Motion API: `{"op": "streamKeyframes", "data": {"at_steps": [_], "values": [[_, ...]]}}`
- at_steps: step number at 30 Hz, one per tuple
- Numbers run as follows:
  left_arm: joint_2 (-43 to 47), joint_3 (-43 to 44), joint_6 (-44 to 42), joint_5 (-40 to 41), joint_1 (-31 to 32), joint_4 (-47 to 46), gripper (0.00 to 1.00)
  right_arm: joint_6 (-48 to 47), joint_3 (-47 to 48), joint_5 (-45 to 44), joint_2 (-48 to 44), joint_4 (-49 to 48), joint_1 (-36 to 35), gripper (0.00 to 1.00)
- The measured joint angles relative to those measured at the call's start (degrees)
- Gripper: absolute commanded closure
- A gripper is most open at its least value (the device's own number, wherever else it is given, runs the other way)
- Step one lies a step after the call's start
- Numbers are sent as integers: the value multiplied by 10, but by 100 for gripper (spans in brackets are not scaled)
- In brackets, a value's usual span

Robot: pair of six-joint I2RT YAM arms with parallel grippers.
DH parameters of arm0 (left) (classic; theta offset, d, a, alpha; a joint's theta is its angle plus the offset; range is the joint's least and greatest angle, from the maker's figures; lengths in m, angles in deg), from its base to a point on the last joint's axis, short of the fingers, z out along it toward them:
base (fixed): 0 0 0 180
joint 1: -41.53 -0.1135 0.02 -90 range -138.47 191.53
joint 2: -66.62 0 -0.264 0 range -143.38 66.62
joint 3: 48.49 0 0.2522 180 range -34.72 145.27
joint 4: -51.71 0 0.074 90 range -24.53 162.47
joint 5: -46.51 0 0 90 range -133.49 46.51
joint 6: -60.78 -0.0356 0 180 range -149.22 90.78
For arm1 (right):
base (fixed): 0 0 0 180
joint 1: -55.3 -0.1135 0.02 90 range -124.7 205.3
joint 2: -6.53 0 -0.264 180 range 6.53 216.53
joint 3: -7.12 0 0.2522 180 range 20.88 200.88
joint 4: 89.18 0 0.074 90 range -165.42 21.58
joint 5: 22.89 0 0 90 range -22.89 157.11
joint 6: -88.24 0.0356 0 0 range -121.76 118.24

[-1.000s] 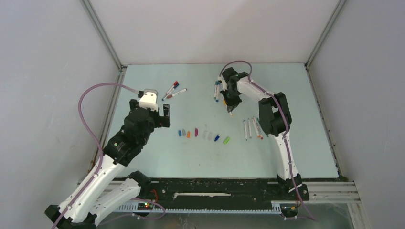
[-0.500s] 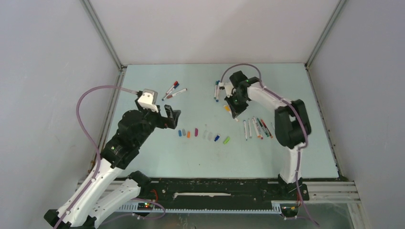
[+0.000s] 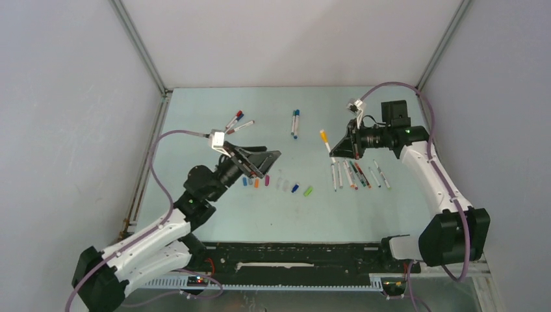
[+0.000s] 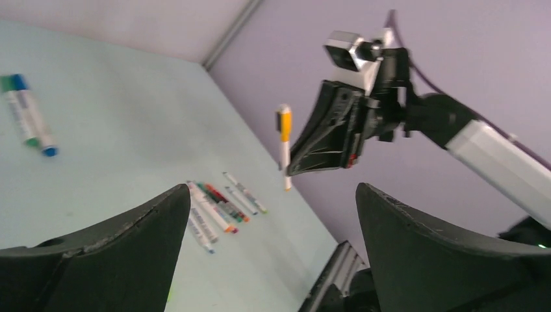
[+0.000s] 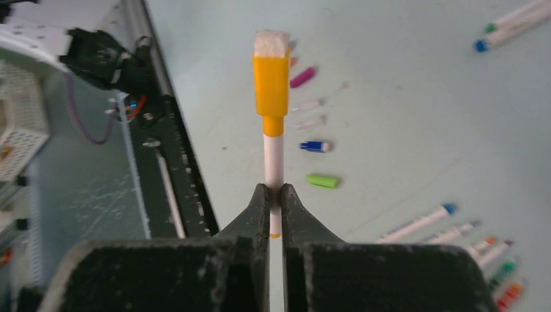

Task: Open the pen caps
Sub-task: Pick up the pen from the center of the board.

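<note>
My right gripper (image 3: 334, 152) is shut on the lower barrel of a white pen (image 5: 273, 159) and holds it in the air, right of centre. The pen's orange cap (image 5: 271, 84) sits on the free end, which points towards my left arm; the cap (image 4: 284, 122) also shows in the left wrist view. My left gripper (image 3: 273, 157) is open and empty, raised above the row of loose pen caps (image 3: 276, 184), its jaws facing the held pen with a gap between them. Two capped pens (image 3: 295, 122) lie at back centre, and three more (image 3: 237, 122) at back left.
Several uncapped pens (image 3: 356, 174) lie side by side under and right of my right gripper. A green cap (image 5: 323, 181) and a blue cap (image 5: 316, 146) are the right end of the loose row. Grey walls stand on three sides and a black rail (image 3: 292, 253) runs along the near edge.
My right arm lifted the orange-capped pen from back centre and swung it right and up, turning the cap leftward. My left arm reached right over the cap row, jaws still wide.
</note>
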State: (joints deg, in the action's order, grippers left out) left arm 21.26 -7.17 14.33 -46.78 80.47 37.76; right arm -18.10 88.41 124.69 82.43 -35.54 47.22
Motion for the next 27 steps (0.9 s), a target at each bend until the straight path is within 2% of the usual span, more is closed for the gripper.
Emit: {"op": "streamKeyframes", "data": {"at_steps": [5, 10, 18, 27], "values": [[-76, 8, 11, 19, 51, -105, 0, -2, -11, 98, 24, 0, 0, 100], [-154, 39, 26, 50, 71, -147, 12, -2, -11, 141, 32, 0, -12, 100], [-251, 99, 51, 57, 85, -186, 20, -3, -11, 158, 45, 0, -33, 100], [-304, 134, 70, 57, 103, -198, 38, -4, -11, 160, 49, 0, -38, 100]]}}
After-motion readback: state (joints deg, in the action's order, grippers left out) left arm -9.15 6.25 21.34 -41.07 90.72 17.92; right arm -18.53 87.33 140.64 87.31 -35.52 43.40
